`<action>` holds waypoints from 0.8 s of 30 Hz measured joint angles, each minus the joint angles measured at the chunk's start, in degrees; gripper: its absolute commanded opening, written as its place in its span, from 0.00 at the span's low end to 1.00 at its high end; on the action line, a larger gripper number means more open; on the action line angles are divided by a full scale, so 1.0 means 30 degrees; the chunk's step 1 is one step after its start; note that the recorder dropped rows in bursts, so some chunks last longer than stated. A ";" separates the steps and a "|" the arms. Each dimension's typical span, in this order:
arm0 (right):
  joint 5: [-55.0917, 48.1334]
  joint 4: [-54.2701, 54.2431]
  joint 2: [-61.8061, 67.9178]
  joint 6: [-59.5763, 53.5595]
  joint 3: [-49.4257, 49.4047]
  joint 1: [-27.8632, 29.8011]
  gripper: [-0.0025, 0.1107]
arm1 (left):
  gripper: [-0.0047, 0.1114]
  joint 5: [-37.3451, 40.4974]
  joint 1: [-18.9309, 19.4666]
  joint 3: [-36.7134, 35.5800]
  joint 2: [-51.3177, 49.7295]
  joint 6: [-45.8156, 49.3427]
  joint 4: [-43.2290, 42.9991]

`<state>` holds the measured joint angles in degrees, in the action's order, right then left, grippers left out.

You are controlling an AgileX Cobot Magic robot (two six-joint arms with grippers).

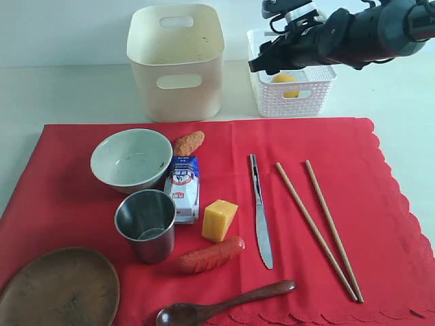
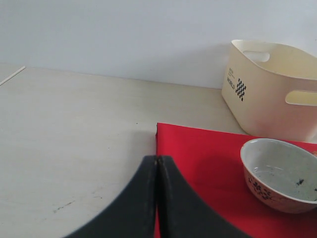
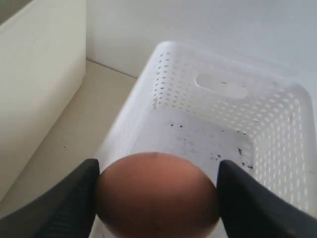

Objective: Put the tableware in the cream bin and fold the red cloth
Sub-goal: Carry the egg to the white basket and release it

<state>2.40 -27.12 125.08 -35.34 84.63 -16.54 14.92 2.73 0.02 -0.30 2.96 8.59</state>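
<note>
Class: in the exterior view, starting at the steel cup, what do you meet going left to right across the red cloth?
steel cup → cheese block → table knife → two chopsticks

Cannot see the whole wooden plate (image 1: 58,288) or spoon (image 1: 238,299), clipped by the exterior view's bottom edge. Loses part of the white basket (image 1: 299,98) and a yellow item (image 1: 285,79) behind the right arm (image 1: 360,30). Cannot read the small print on the cream bin (image 2: 262,99). Cuts off part of the egg (image 3: 156,196) at the right wrist view's edge.
</note>
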 measured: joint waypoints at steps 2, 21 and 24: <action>0.0000 -0.0423 0.0000 0.0000 0.0000 0.0000 0.57 | 0.06 0.0000 0.0000 0.0000 0.0000 0.0000 0.0000; -0.5592 -0.1287 -0.1605 0.0032 0.0030 0.0000 0.64 | 0.06 0.0000 0.0000 0.0000 0.0000 0.0000 0.0000; -0.7014 -0.1287 -0.2174 0.0032 0.0030 0.0000 0.61 | 0.06 0.0000 0.0000 0.0000 0.0000 0.0000 0.0000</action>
<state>-18.64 -30.98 118.56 -35.24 84.72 -16.54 14.92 2.73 0.02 -0.30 2.96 8.59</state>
